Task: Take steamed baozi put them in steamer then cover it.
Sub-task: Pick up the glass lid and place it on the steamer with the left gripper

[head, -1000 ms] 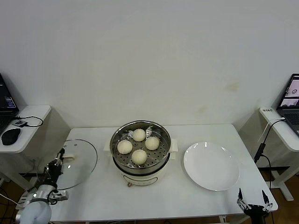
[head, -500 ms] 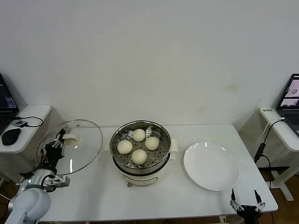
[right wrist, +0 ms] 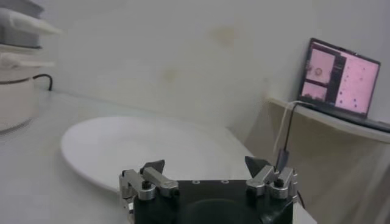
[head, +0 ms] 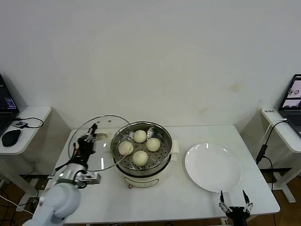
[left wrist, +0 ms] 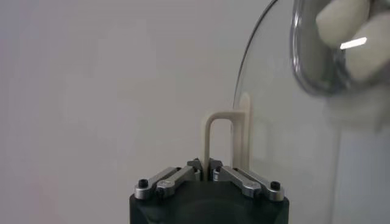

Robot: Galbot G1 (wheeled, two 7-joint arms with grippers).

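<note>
**Lid held tilted beside open steamer; four buns loaded**

Item 1. Left gripper [head: 87, 141]: at about 9 o'clock from the steamer, over the left part of the white table [head: 188, 197]. Its fingers are pressed together on the cream-white bar handle [left wrist: 219, 137] of the cover [head: 96, 143]; the left wrist view shows the handle rising straight out from between the closed fingertips.

Item 2. Cover: clear glass disc with a metal rim, held off the table and tilted, its right edge at or just over the steamer's left rim. Whether glass and pot actually touch is hard to tell from the head view.

Item 3. Steamer [head: 141, 167]: shiny steel pot on a cream-white base, centre of the table, uncovered. The perforated tray is visible inside.

Item 4. Steamed baozi [head: 139, 157]: four, all on the tray. One sits at 12 o'clock, one at 9 o'clock, one at about 2 o'clock, one at 6 o'clock; close together, with small gaps between them.

Item 5. Plate [head: 212, 167]: flat, white, at 3 o'clock from the steamer, apart from it.

Item 6. Right gripper [head: 235, 207]: low at the table's near edge, at about 5 o'clock from the plate. Fingers spread wide, holding nothing; the right wrist view shows the plate lying ahead of them.
</note>
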